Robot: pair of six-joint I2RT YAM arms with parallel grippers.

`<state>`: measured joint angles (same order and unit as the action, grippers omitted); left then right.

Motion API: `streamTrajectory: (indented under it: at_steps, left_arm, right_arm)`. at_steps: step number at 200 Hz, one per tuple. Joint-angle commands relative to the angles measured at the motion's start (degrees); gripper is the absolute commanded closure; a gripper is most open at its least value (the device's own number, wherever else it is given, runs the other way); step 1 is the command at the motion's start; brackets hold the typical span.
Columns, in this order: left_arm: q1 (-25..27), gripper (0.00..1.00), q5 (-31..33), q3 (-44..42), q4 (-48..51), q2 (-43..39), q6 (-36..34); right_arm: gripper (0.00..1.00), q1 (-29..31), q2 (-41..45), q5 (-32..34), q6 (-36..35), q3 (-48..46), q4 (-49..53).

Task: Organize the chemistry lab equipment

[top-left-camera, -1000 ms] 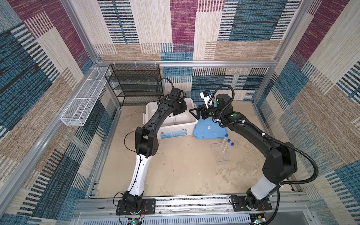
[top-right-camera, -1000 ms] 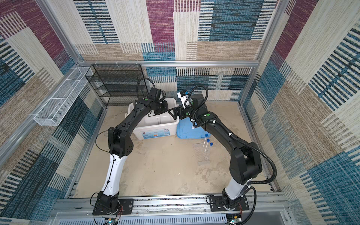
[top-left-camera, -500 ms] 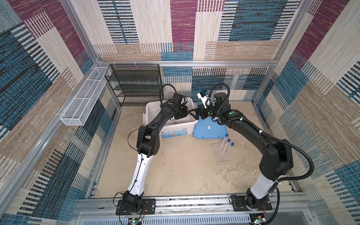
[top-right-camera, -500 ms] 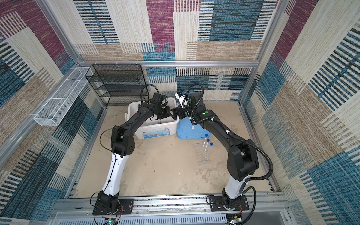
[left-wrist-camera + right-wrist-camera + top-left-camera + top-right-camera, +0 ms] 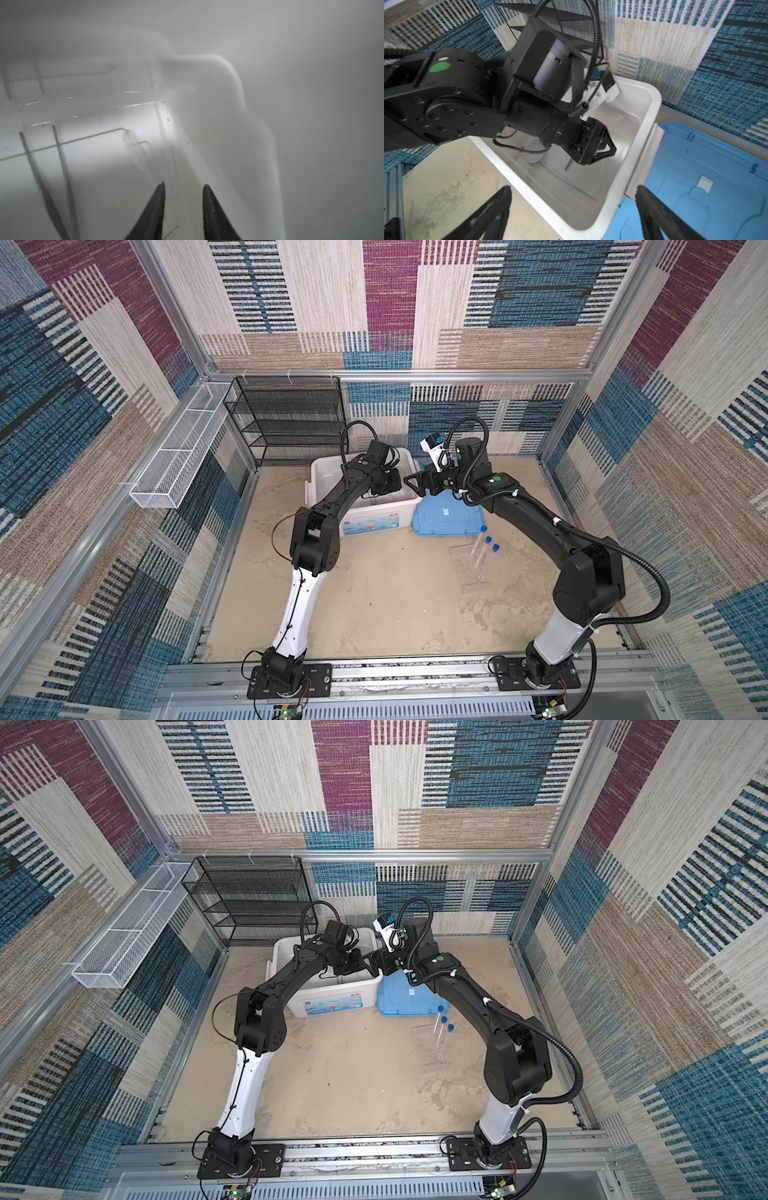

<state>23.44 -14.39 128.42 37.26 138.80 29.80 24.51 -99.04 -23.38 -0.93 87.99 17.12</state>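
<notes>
In both top views the left tool [image 5: 387,486] reaches into the white box [image 5: 322,472] and the right tool [image 5: 413,485] hovers at its rim. Three test tubes [image 5: 482,549] lie on the worktop [image 5: 374,593] beside the blue lid [image 5: 446,518].

In the left wrist view the left jaws stand apart over the box floor, with tweezers [image 5: 38,180] lying alongside.

In the right wrist view the right jaws gape wide and hold nothing.

This looks like a drop-off into the box. The next move calls for lifting clear and fetching the tubes.
</notes>
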Motion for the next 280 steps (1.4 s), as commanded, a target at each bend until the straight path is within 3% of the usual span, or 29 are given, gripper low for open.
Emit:
streamTrajectory:
  at_steps: [1,73,114,139,200,247,280]
  left_arm:
    - [0.11,0.54,2.36,-0.21,0.05,-1.57,-2.77]
    - [0.00,0.26,5.98,-5.14,-1.05,-10.72,-4.51]
    - [0.17,0.00,4.37,-10.51,-1.83,-21.05,-4.62]
    - [0.38,0.00,2.15,-16.72,-3.02,-29.85,-4.06]
    - [0.62,0.00,-2.45,-42.88,-15.13,-53.70,1.75]
    - [1.44,0.00,-8.30,-56.94,-20.64,-63.48,8.04]
    - [2.46,0.00,-10.79,-64.83,-24.21,-65.09,10.96]
  right_arm:
    - [0.05,0.10,0.26,2.26,-1.29,1.71,0.83]
    - [0.00,0.10,3.40,7.02,-1.33,2.63,3.17]
    - [0.01,-0.50,7.38,11.93,-1.96,1.26,3.53]
    - [0.01,-3.26,8.34,13.80,-0.37,0.46,4.20]
    - [0.01,-11.85,5.99,13.11,3.37,-0.41,6.18]
    - [0.00,-17.42,-0.53,15.30,4.12,-1.35,6.76]
    - [0.11,-18.67,-5.84,20.30,1.01,-2.82,5.81]
